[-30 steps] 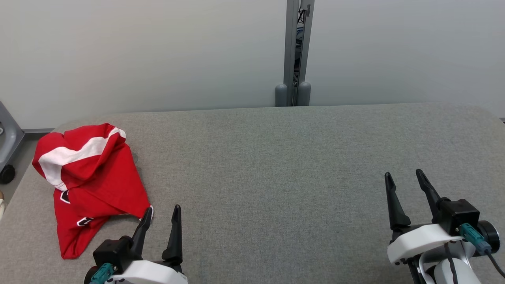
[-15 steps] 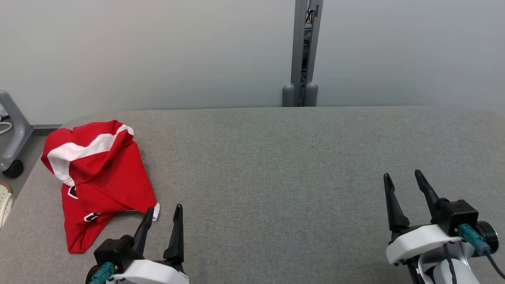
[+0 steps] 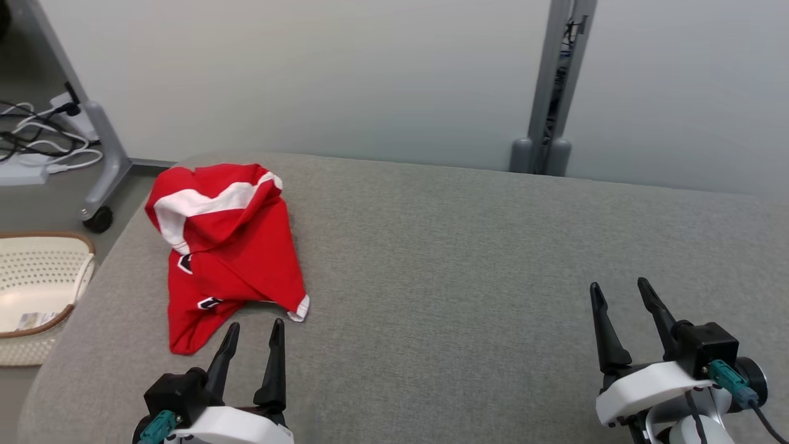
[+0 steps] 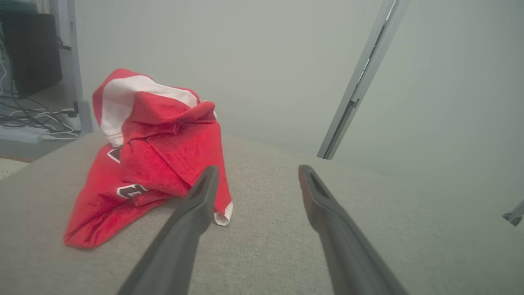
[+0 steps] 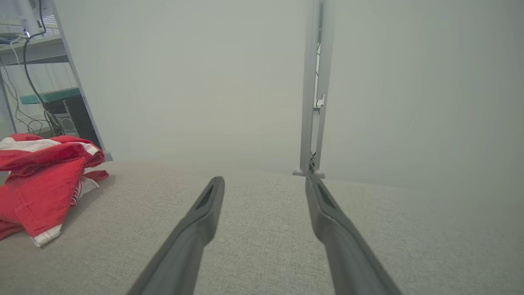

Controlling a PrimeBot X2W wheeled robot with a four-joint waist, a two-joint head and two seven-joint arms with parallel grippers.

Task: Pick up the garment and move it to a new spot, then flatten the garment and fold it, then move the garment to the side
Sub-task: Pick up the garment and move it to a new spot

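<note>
Left pincer point(image 3: 256, 328) spread, empty, just short of the red shirt point(image 3: 231, 253) crumpled at far-left of the bench point(image 3: 468, 265). Right pincer point(image 3: 618, 287) spread too, well apart. Shirt looks light, floppy; I'd pinch the near hem corner, expect drape.

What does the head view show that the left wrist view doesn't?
Head view, not left wrist: the right tool, open over the table, and the stand's caster wheel. Left wrist, not head: a low side-on look at how high the garment is heaped. Both: the garment, the open left tool, the grey post, floor cables.
</note>
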